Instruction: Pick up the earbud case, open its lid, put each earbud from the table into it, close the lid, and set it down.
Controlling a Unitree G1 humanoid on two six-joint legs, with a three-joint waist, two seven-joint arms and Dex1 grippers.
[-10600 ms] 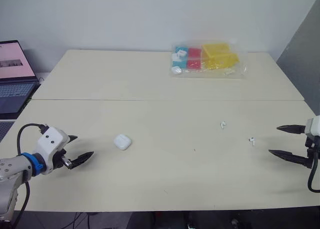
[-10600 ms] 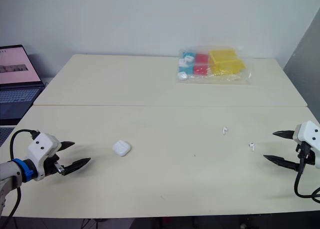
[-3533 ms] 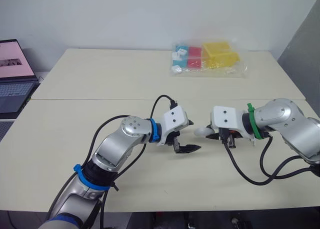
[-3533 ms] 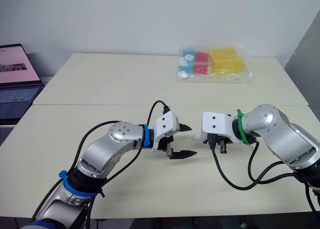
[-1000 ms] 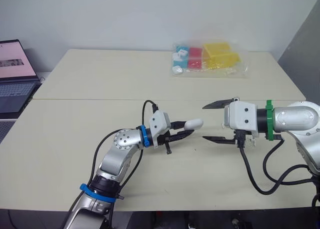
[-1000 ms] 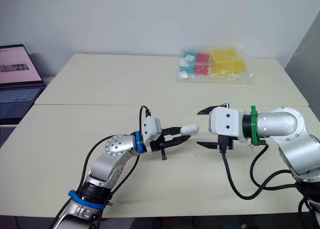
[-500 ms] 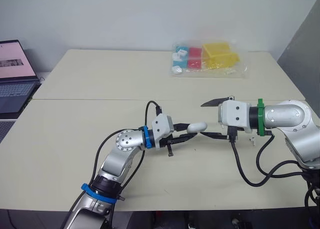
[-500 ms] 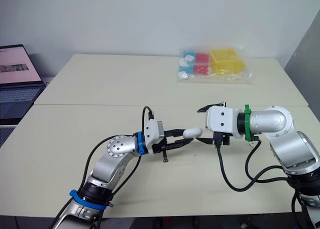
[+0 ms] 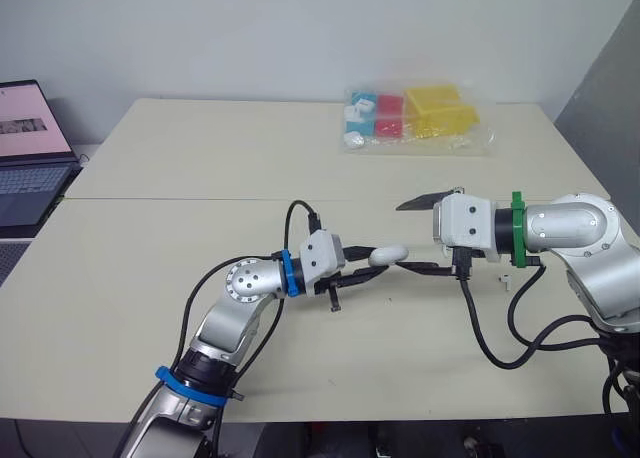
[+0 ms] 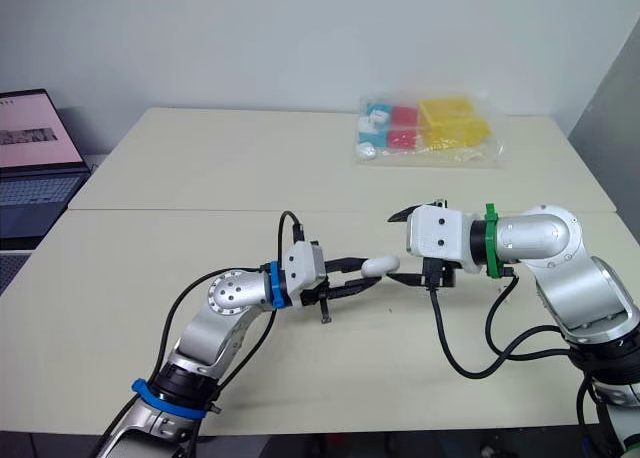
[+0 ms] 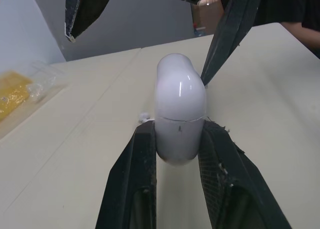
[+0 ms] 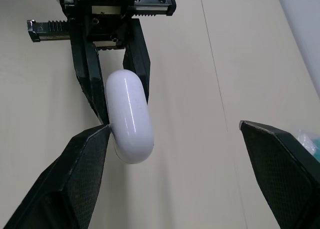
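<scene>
in the head views the earbud case [image 9: 388, 255] is held above the worktop [image 9: 180, 168], pinched at its base by the left end effector [image 9: 368, 263]; the right end effector [image 9: 402, 236] is spread around its free end. in the left wrist view its shell is glossy: judged light, rigid and slippery. in the right wrist view one finger [image 12: 75, 174] lies just beside the lid, which is best taken above the seam.

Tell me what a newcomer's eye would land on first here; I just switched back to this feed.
The white earbud case, lid shut, is pinched in the left gripper and held over the middle of the table. Facing it, the right gripper stands wide open, with one finger right at the case's free end. After that, the eye goes to the clear bag of yellow, red and blue items at the table's far edge.
</scene>
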